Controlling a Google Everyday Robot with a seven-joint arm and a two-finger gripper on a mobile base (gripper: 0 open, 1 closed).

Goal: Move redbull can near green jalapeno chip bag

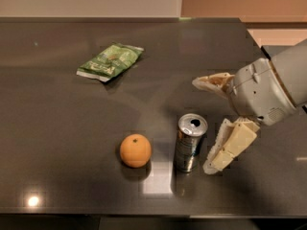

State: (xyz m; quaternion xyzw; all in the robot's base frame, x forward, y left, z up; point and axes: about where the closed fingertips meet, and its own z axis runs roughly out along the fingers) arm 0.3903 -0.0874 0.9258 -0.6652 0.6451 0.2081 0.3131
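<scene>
One redbull can (191,143), one green jalapeno chip bag (110,61) and one orange (135,150) sit on the desk (57,123). From the right edge, the claw (210,123) is spread wide, not yet touching the can. The silver, dark-panelled can stands upright near the front edge. The bag lies flat towards the back-left.

Glossy dark counter (57,128) with bright light reflections. Shiny metal redbull can (191,143). Green jalapeno chip bag (110,61) of crinkled foil. Matt orange (135,150). At right, beside the can, the gripper (204,125): smooth grey plastic body, spread jaws in scuffed cream.
</scene>
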